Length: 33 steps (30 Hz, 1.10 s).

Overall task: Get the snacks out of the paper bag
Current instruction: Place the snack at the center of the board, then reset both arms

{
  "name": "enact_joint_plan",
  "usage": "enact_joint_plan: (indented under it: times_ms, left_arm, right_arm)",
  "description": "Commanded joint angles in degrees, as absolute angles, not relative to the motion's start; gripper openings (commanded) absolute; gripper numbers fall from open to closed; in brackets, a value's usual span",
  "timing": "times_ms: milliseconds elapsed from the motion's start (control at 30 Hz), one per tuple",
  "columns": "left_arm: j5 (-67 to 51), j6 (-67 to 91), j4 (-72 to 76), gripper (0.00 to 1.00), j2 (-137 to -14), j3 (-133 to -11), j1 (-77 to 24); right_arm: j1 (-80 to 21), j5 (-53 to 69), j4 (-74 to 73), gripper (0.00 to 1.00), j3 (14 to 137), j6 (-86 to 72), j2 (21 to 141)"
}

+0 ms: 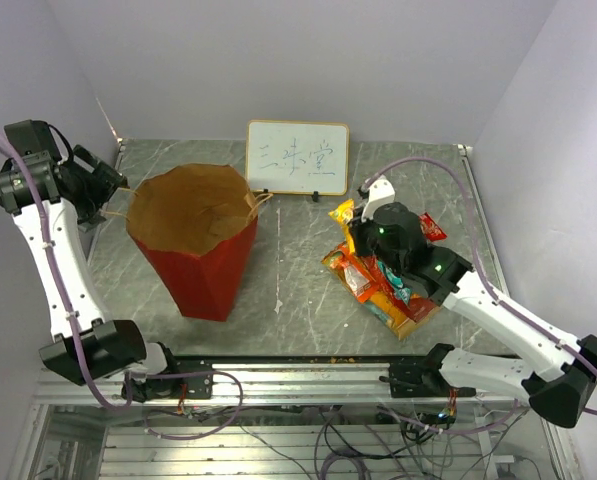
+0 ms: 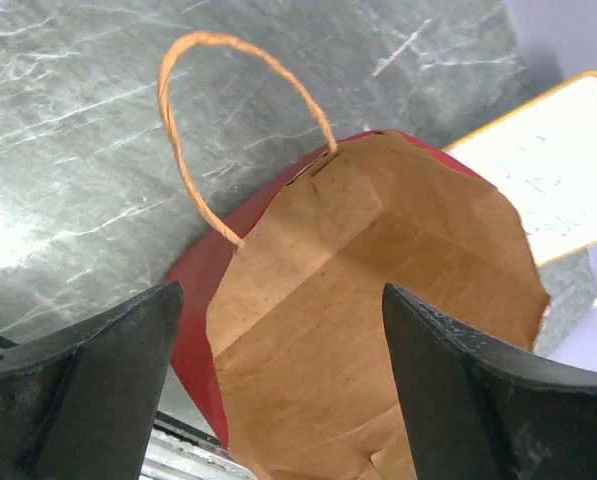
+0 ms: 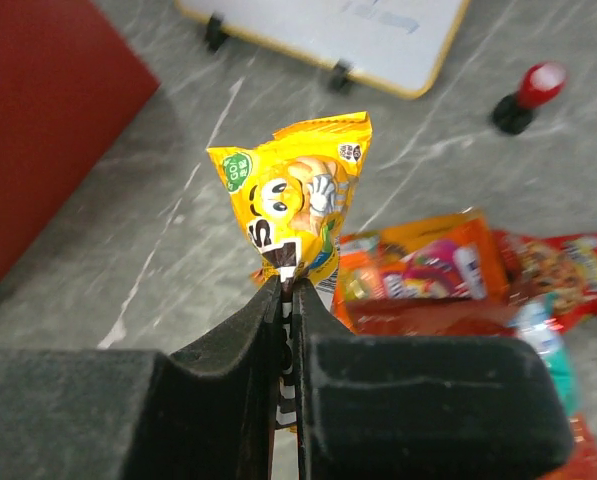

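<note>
Step in hand, as I judge it: placing a packet already lifted out.

- Near right: the pile of snacks (image 1: 388, 285) lies on the counter (image 1: 298, 300), well apart from the bag.
- The right arm runs from its base up and left over the pile, wrist tipped down. The right gripper (image 3: 288, 290) has its fingers clenched on the lower end of a yellow candy packet (image 3: 298, 190), at the pile's far-left edge. It does not touch the pile.
- Next move likely calls for lowering, then releasing onto the pile.
- Left of centre: the paper bag (image 1: 203, 245) stands upright, mouth open. The visible inside is bare kraft; the bottom is not seen.
- Far left: the left arm is raised, elbow high. The left gripper (image 2: 280, 310) has its fingers spread, released and holding nothing, over the bag's rim by the string handle (image 2: 193, 130).
- Far edge: the whiteboard (image 1: 298, 155).
</note>
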<state>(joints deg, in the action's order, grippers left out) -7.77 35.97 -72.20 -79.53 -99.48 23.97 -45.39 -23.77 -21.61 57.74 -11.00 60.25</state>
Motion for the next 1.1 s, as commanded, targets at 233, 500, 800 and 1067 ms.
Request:
enact_joint_plan:
  times_ms: [233,500,800,1067]
  left_arm:
    - [-6.6,35.7,-73.0,0.93,-71.4,-104.9,24.6]
    - [-8.2,36.8,-71.6,0.96,-66.2,-103.0,24.6]
    - [-20.3,37.1,-61.9,0.95,-61.8,-104.1,24.6]
    - [-35.9,33.0,-47.0,0.99,-66.1,-112.5,19.3]
  right_arm:
    - [-45.1,-4.2,-27.3,0.08,48.1,-22.7,66.4]
    - [-45.4,-0.2,-26.6,0.12,44.6,-26.4,70.4]
    - [-45.4,-4.1,-25.9,0.34,45.9,-24.9,64.6]
    - [-45.3,-18.8,-38.3,1.0,75.0,-14.8,66.3]
